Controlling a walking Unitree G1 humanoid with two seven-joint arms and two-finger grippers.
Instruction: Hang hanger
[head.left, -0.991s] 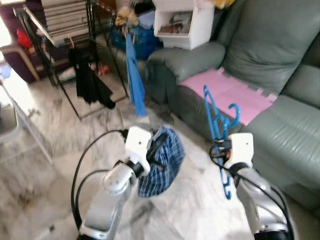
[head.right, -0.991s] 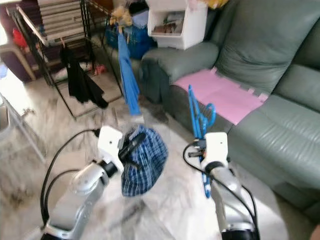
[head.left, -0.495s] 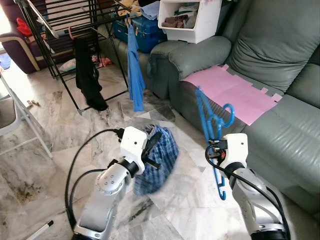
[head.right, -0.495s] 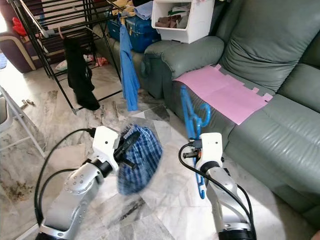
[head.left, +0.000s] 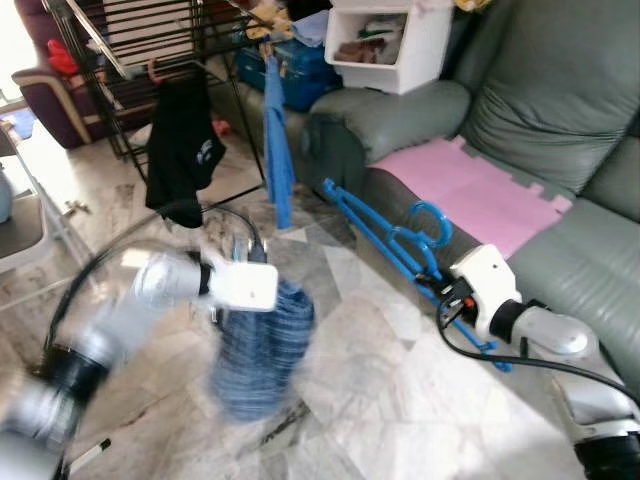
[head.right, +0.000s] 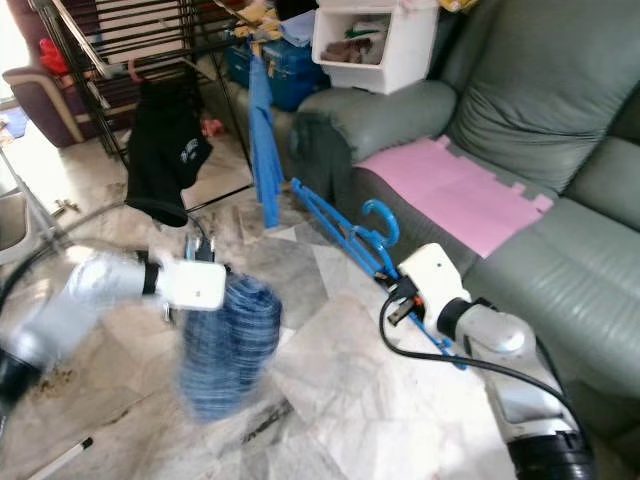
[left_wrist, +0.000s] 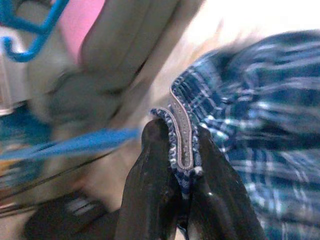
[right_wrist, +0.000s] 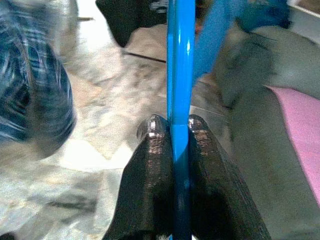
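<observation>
A blue plastic hanger (head.left: 380, 232) is clamped in my right gripper (right_wrist: 172, 125), which is shut on its bar (right_wrist: 180, 60). The hanger lies tilted, its long end pointing left toward the drying rack (head.left: 130, 40), its hook (head.left: 432, 215) in front of the sofa. My left gripper (left_wrist: 180, 132) is shut on the hem of a blue plaid garment (head.left: 258, 345), which hangs below it over the marble floor. The left arm (head.left: 150, 290) is blurred by motion.
A black garment (head.left: 180, 150) and a blue cloth (head.left: 277, 140) hang from the rack at the back left. A green sofa (head.left: 540, 110) with a pink mat (head.left: 470, 190) stands on the right, a white bin (head.left: 395, 45) on its armrest. A chair leg (head.left: 30, 215) is at far left.
My left arm has swung out to the left with the plaid garment. The right gripper has tipped the hanger from upright to leaning left toward the rack. The camera has shifted.
</observation>
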